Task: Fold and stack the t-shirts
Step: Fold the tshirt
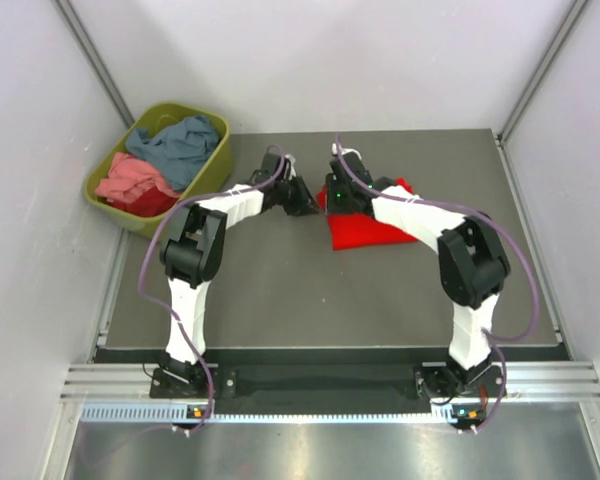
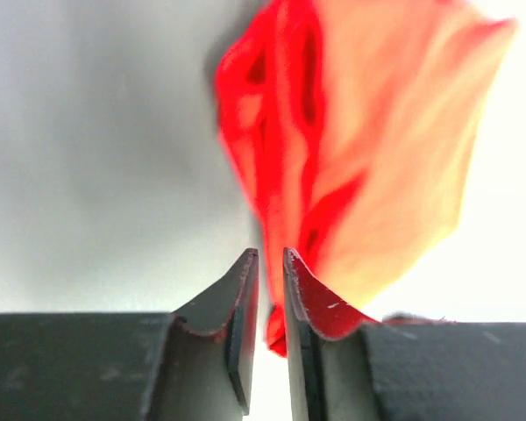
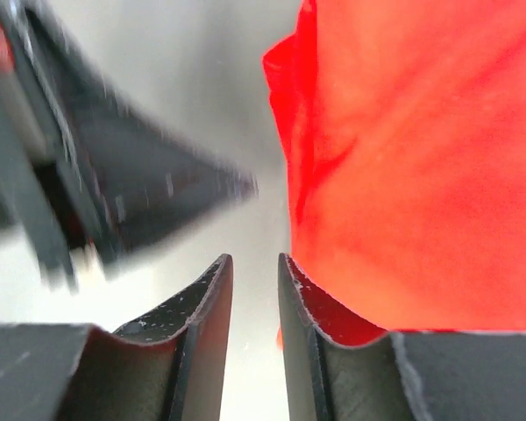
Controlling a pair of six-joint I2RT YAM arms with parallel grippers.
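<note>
The bright red t-shirt (image 1: 372, 230) lies folded on the dark table, right of centre. My left gripper (image 1: 310, 203) is at the shirt's left edge. In the left wrist view its jaws (image 2: 267, 256) are almost together, with a strip of the red cloth (image 2: 333, 158) showing beyond them. My right gripper (image 1: 338, 198) is just right of it, over the same edge. In the right wrist view its jaws (image 3: 254, 260) stand a narrow gap apart with bare table between them. The red shirt (image 3: 412, 167) lies beside its right finger. More t-shirts, blue-grey (image 1: 180, 145), salmon (image 1: 132, 178) and darker red, lie crumpled in the tub.
The olive-green tub (image 1: 212, 170) stands at the table's back left corner. White walls and metal rails close in the table on both sides. The left gripper shows blurred in the right wrist view (image 3: 114, 193), close to my right gripper.
</note>
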